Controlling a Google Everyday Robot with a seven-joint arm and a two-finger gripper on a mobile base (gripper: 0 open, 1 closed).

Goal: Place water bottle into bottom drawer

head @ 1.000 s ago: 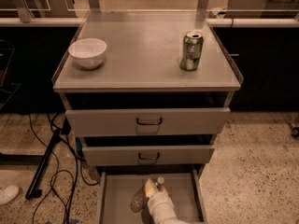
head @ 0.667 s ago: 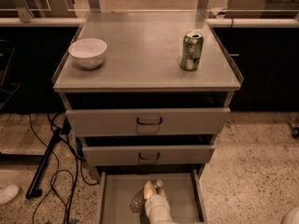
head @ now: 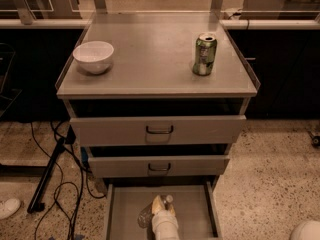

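Jaws clasp the water bottle (head: 145, 216), which lies tilted inside the open bottom drawer (head: 197, 209), its cap pointing toward the back. The gripper (head: 160, 205) reaches in from the drawer's front. On the cabinet top (head: 150, 59), a white bowl (head: 93, 57) and green can (head: 204, 54) stand well apart.

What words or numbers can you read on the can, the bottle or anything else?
Nothing can be read here.
The green can: markings too blurred to read.
The water bottle: label too small to read.
The white bowl: no writing.
The claw, at the bottle over the bottom drawer: no writing shows.
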